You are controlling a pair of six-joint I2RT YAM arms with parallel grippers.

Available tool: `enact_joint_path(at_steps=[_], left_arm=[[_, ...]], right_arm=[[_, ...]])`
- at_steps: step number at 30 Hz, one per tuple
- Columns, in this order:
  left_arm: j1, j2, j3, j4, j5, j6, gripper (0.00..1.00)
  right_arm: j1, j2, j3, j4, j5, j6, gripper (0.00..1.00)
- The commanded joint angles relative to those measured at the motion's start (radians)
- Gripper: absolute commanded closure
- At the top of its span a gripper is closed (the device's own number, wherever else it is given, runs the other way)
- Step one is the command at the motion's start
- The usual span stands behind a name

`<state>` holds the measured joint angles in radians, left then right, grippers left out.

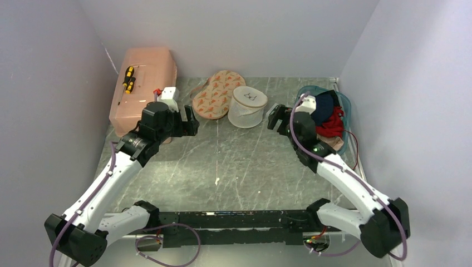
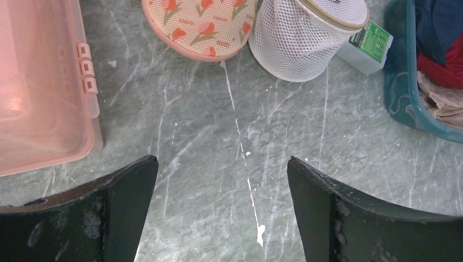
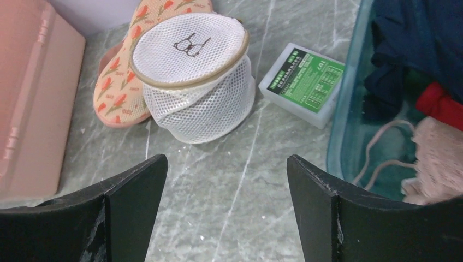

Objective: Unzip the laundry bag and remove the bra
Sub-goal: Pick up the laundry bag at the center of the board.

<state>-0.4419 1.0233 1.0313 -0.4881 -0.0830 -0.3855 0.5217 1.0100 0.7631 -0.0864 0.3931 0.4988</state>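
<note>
Nearest the lens in each wrist view: black fingers [image 2: 123, 191], spread wide, nothing between them. Same for the left gripper [image 2: 221, 164] and the right gripper [image 3: 226, 161].

Then the bag [image 3: 191, 76]: upright on the table [image 1: 234, 161] at the far middle, between the two grippers and apart from both. Lid [image 3: 188, 46] on, tilted a little, cream rim closed as far as can be seen. No zip pull in sight. No bra in sight either; presumably inside behind the white mesh, but cannot tell.

Just beside the bag on its left, perhaps touching: a beige cup piece [image 1: 216, 94] with orange marks. Just to its right: a small white box [image 3: 303, 82] with a green label, then a teal basket [image 1: 345, 108] of cloth. Further left: a pink case [image 1: 142, 89] with a screwdriver [image 1: 128, 79] on top.

Risks, by judgement:
- Looks light and soft, so likely to slide or tip if tugged at the zip without the other gripper steadying it.
- Easy to pinch mesh instead of the small, hidden pull.
- Easy to nudge the box or cup piece on the way in.
- Easy to take the basket's red cloth for the bra.

Arms: stretched forward from the near edge, wrists pitched down. Fingers aimed inward at the bag from left and right, above the table, touching nothing.
</note>
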Motion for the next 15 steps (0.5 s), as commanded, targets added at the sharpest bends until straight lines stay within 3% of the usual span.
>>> enact_joint_path(at_steps=[1, 4, 10, 15], left_arm=[[-0.006, -0.044, -0.017, 0.054, 0.024, 0.007, 0.06], [-0.007, -0.048, -0.023, 0.068, 0.042, 0.005, 0.06], [-0.009, -0.03, -0.015, 0.058, 0.058, -0.005, 0.06], [-0.011, -0.027, -0.01, 0.052, 0.056, -0.009, 0.06]], right_arm=[[-0.067, 0.145, 0.071, 0.172, -0.217, 0.077, 0.17], [-0.097, 0.252, 0.112, 0.228, -0.272, 0.14, 0.16], [-0.23, 0.432, 0.149, 0.357, -0.437, 0.424, 0.12], [-0.268, 0.559, 0.254, 0.354, -0.475, 0.557, 0.19]])
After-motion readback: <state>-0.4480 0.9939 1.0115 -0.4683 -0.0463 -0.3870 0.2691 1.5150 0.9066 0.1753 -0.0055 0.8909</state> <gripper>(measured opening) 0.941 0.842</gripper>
